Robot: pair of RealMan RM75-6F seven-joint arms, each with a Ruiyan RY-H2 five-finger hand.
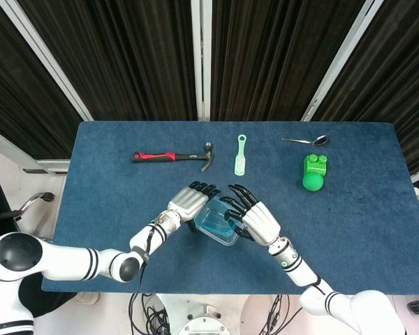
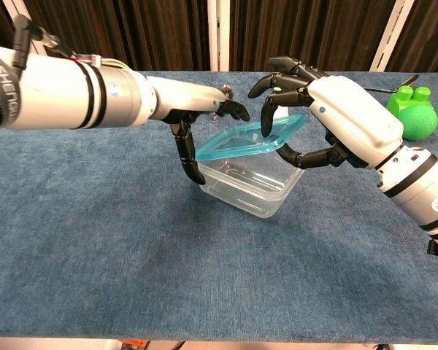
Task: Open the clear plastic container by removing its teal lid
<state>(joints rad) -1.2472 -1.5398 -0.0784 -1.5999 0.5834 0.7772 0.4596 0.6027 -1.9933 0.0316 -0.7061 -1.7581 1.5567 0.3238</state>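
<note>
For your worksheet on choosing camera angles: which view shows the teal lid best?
The chest view: the teal lid shows tilted, lifted off the container, pinched by the right hand. In the head view the hands hide part of it.

Both arms reach in low over the middle, hands facing each other. Left hand (image 2: 197, 117) stretched flat, thumb hooked downward. Right hand (image 2: 328, 109) curled, dark fingers (image 2: 277, 91) and thumb pinching from opposite sides.
</note>
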